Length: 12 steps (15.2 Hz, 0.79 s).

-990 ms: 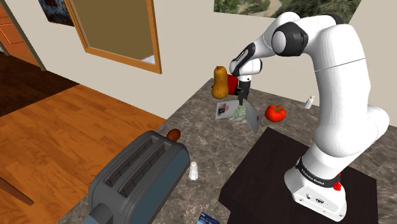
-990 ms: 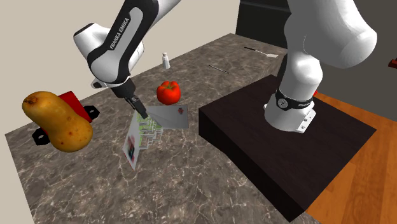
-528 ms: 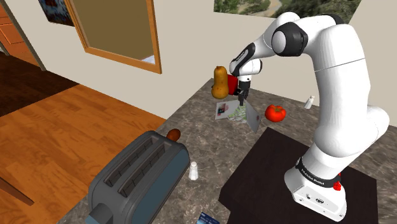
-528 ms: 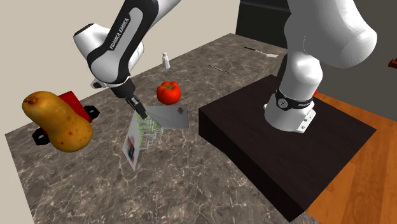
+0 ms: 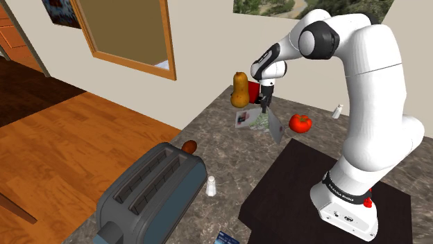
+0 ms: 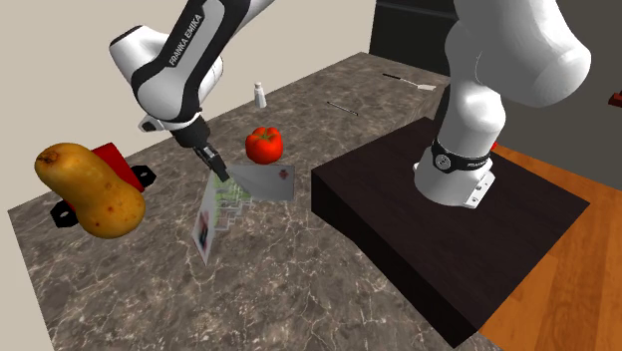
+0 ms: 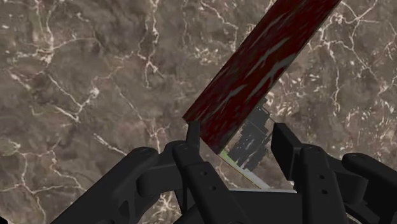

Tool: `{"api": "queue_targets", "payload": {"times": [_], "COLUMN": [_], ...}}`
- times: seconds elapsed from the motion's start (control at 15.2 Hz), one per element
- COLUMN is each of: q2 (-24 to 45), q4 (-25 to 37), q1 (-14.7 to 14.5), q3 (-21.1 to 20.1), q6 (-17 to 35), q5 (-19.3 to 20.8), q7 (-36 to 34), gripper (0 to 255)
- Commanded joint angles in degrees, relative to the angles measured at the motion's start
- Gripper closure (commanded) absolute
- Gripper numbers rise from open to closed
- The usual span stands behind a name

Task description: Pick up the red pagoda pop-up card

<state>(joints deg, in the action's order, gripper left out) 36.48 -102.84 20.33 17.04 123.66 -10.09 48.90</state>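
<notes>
Gripper: the black gripper point(image 6: 217, 172) points down at the counter and it's got a grip. Its fingers point(image 7: 193, 137) are pinched on the pop-up card point(image 7: 261, 63), one pad at the edge of the dark red panel and the other across the grey-green pop-up.

Card: it hangs open in a V under the gripper, over the marbled brown counter point(image 6: 299, 289). In the second exterior view one panel shows a grey face and the other a white face with a small printed picture. The low corner may just be off the stone, but that's hard to call from here.

Card's neighbours: a red tomato point(image 6: 264, 145) sits just beside the grey panel. A tan squash point(image 5: 240, 89) stands upright near the wall, with a red object point(image 6: 108, 158) behind it.

Writing: "FRANKA EMIKA" runs in black capitals along the white arm point(image 6: 189, 45). There is small lettering on the arm's base ring, too fine to read, and no legible words on the card.

Stand: a black box point(image 6: 379, 209) with the arm's base on it, close to the tomato.

Far end of the counter: a blue-grey two-slot toaster point(image 5: 149, 187) with a small white shaker point(image 5: 211, 186) just beside it, well apart from the card.
</notes>
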Motion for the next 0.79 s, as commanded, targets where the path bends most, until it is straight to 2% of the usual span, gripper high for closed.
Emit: {"api": "queue_targets", "payload": {"times": [0.0, 0.73], "q2": [-1.2, -5.9], "q4": [-0.1, 0.2], "q1": [-0.1, -0.9], "q3": [0.3, 1.3], "q6": [-1.0, -5.9], "q5": [0.4, 1.8], "q7": [-0.1, -0.8], "gripper": [255, 255]}}
